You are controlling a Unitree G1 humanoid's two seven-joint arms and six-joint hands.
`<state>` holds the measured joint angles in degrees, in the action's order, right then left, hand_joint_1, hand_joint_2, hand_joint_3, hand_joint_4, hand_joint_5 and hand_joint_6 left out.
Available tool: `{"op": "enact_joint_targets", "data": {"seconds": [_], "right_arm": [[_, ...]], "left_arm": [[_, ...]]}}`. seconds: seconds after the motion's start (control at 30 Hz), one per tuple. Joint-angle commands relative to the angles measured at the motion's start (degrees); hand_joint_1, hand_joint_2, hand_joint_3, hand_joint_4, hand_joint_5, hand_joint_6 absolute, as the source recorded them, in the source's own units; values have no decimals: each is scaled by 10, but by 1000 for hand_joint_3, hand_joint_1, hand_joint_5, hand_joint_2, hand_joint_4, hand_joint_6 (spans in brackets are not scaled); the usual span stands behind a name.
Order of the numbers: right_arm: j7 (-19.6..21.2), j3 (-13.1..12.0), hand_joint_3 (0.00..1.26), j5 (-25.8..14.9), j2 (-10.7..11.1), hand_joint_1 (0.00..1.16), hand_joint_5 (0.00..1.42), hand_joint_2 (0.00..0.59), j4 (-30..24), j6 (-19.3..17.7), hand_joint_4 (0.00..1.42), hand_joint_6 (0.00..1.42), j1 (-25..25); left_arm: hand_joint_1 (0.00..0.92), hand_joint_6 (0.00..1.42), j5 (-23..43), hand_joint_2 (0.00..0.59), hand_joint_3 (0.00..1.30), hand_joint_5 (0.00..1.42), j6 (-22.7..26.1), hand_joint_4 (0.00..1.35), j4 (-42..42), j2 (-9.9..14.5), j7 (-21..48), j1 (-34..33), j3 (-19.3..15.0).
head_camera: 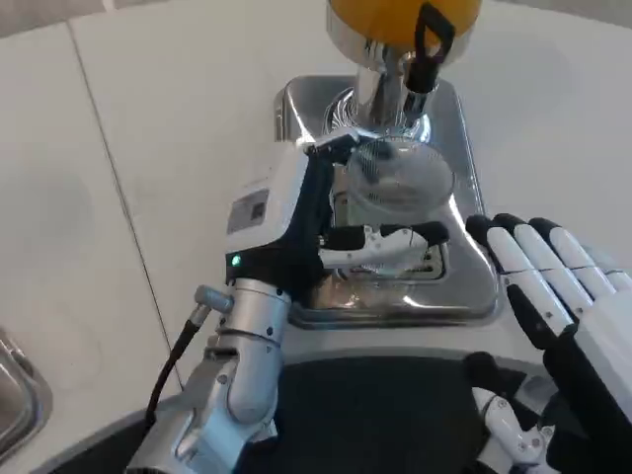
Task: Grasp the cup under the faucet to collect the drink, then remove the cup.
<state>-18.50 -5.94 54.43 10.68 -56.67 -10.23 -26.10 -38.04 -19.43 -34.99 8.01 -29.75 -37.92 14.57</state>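
Note:
A clear plastic cup point(400, 178) is held above the shiny drip tray point(474, 286) of the drink dispenser, right under the chrome faucet point(395, 89) with its black lever point(432, 44). My left hand point(296, 212) is wrapped around the cup from its left side, thumb across its near side and fingers curling around its far side. The orange drink tank point(405, 18) sits above at the top edge. Off the tray's right edge at the lower right, my right hand point(563, 296) has its fingers stretched out flat, holding nothing.
The dispenser base takes up the middle of the white table point(128, 197). A metal rim point(15, 395) shows at the lower left edge. My dark body front point(375, 415) fills the bottom centre.

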Motion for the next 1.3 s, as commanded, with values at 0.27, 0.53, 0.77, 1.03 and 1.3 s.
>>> {"op": "enact_joint_targets", "data": {"seconds": [0.27, 0.53, 0.77, 1.03, 1.3], "right_arm": [[-3, 4, 0, 11, -11, 331, 0, 586, 0, 5, 0, 92, -1], [-4, 1, 0, 11, -10, 328, 0, 586, -4, 13, 0, 94, 3], [2, 2, 2, 11, -13, 326, 0, 586, -3, 11, 0, 95, -9], [-1, 2, 4, 7, -12, 332, 1, 586, -4, 13, 0, 95, -8], [-3, -5, 14, -1, -11, 338, 13, 586, -5, 15, 0, 107, -8]], "left_arm": [[803, 1424, -5, 0, 1143, 1307, 11, 1070, -24, -2, -64, -18, 3], [809, 1424, -16, 0, 1143, 1306, 31, 1056, -19, -14, -87, -14, 21], [811, 1424, -26, 0, 1143, 1306, 36, 1056, -5, -14, -89, 0, 39], [814, 1424, -39, 0, 1140, 1291, 67, 1060, -14, -16, -104, -6, 48], [463, 1173, -22, 14, 425, 898, 63, 506, -23, -15, -82, -10, 51]]}}
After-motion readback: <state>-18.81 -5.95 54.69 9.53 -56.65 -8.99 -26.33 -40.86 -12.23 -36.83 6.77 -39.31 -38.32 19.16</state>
